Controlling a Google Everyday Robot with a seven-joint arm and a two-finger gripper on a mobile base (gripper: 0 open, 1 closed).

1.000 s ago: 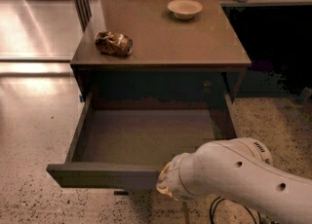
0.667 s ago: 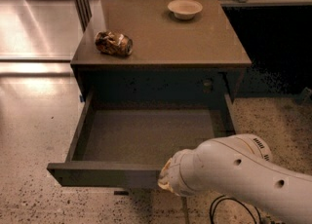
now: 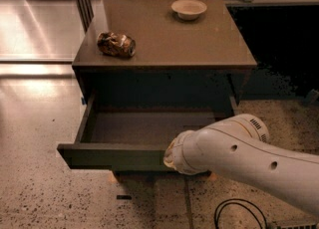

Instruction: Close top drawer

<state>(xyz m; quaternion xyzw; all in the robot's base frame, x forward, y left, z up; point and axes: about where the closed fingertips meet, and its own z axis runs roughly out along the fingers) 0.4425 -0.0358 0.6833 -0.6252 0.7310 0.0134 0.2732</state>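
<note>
The top drawer [image 3: 114, 156] of the dark olive-grey cabinet [image 3: 164, 34] stands pulled out toward me, about half open, with its brownish inner floor [image 3: 149, 126] showing and empty. My white arm [image 3: 234, 156] reaches in from the lower right. Its wrist end meets the drawer's flat front right of the middle. The gripper [image 3: 168, 157] sits there against the front edge, mostly hidden behind the wrist. The lower drawers are hidden under the open one.
A crushed can [image 3: 116, 44] lies on the cabinet top at the left. A pale bowl [image 3: 189, 8] stands at the back right. Speckled floor lies all round. A black cable [image 3: 234, 215] loops on the floor at the lower right.
The drawer has slid inward, its front now nearer the cabinet. My arm has moved forward with it, staying against the front.
</note>
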